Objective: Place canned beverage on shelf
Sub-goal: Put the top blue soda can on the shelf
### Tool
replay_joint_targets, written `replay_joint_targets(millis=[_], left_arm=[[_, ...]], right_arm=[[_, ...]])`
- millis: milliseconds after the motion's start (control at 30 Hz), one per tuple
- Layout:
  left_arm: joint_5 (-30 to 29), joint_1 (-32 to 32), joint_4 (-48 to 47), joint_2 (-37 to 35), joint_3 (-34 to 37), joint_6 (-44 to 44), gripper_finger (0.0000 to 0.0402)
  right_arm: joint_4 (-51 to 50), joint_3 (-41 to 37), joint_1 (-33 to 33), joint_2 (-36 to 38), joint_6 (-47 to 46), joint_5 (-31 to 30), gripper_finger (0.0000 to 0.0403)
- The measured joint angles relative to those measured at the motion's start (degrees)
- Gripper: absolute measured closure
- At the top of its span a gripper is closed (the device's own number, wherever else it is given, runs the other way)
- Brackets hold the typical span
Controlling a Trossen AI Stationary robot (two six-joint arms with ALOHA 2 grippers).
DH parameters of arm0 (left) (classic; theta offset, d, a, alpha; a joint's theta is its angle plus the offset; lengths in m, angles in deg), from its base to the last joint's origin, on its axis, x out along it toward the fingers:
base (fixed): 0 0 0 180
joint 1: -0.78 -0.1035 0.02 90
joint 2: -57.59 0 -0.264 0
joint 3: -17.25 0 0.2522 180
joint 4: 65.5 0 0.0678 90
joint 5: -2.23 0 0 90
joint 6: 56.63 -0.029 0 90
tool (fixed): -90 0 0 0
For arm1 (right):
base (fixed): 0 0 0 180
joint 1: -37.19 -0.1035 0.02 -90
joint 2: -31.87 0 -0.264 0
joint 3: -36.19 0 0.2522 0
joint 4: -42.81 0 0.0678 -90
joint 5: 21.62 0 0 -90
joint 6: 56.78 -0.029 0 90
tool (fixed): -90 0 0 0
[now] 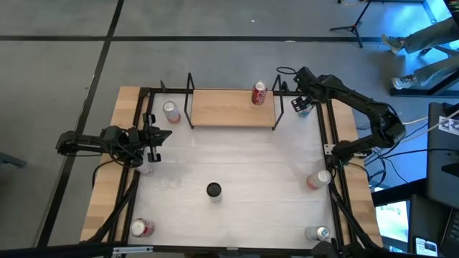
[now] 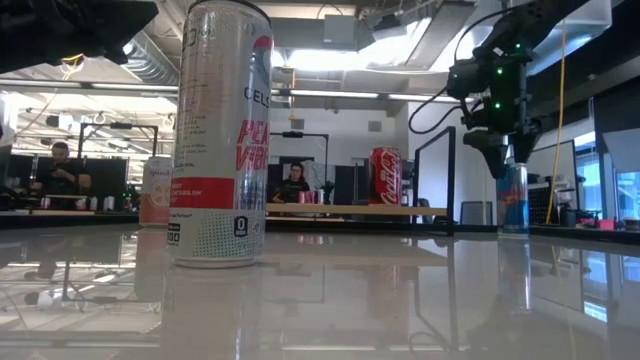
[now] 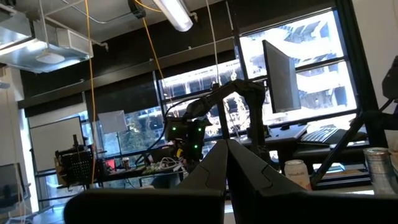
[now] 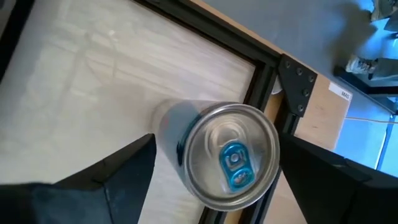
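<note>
The shelf (image 1: pixel 229 107), a light-wood board between black rod uprights, stands at the table's far side. A red can (image 1: pixel 259 94) stands upright on its right end, also seen in the low view (image 2: pixel 386 176). A blue-and-silver can (image 2: pixel 512 200) stands upright on the table just right of the shelf. My right gripper (image 4: pixel 216 144) hangs open right above it, pointing steeply down, one finger on either side of the can's top (image 4: pixel 233 155); no touch shows. My left gripper (image 1: pixel 159 143) waits shut at the table's left edge.
Other cans stand on the table: a silver-pink one (image 1: pixel 170 110) left of the shelf, a tall white one (image 2: pixel 218 130) near the middle, a pink one (image 1: pixel 319 179) at the right, and one in each near corner (image 1: pixel 141 228), (image 1: pixel 319 233). Black frame rails (image 1: pixel 334 154) edge the tabletop.
</note>
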Motion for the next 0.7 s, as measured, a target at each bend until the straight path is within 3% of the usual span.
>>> replay_joint_targets(millis=[300,700], left_arm=[[0.0,0.0,0.0,0.0,0.0,0.0,0.04],[0.0,0.0,0.0,0.0,0.0,0.0,0.04]], right_arm=[[0.1,0.0,0.0,0.1,1.3,0.0,0.015],[-0.8,0.4,-0.2,1.4,3.5,1.3,0.0161]])
